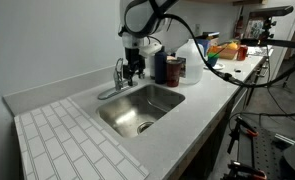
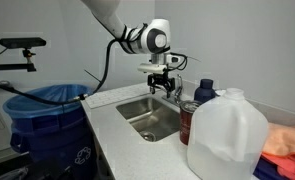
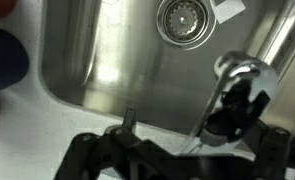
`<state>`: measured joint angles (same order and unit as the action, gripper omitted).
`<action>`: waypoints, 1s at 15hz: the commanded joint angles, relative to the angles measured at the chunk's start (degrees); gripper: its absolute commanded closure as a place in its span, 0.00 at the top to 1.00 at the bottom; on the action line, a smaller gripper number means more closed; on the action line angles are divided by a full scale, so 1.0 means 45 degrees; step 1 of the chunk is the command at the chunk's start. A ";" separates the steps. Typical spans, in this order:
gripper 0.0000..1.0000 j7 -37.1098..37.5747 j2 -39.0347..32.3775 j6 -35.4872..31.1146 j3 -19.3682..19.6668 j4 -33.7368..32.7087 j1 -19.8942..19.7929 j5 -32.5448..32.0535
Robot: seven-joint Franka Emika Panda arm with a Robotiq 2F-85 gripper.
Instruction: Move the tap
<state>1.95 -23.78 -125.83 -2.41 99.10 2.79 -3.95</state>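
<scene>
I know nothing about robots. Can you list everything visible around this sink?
Shiny chrome tap: one, silver, at the sink's rear edge.
Stainless steel sink basin: one, silver, sunk in the white counter.
Dark bottle: one, dark, on the counter beside the sink.
Translucent plastic jug: one, whitish, on the counter.
Large plastic bin: one, blue, beside the counter.
Robot arm: one, white, reaching over the sink.
Gripper: one, black, open, close to the tap.
</scene>
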 commanded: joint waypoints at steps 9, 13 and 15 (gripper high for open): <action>1.00 0.3498 0.0199 0.0077 0.1293 0.0176 0.1295 -0.3797; 1.00 0.3360 -0.0123 -0.0024 0.1938 -0.0100 0.0760 -0.4785; 1.00 0.3403 0.0065 0.0006 0.2455 0.0113 0.0475 -0.5132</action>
<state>18.02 -23.90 -125.69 5.04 99.59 7.73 -23.36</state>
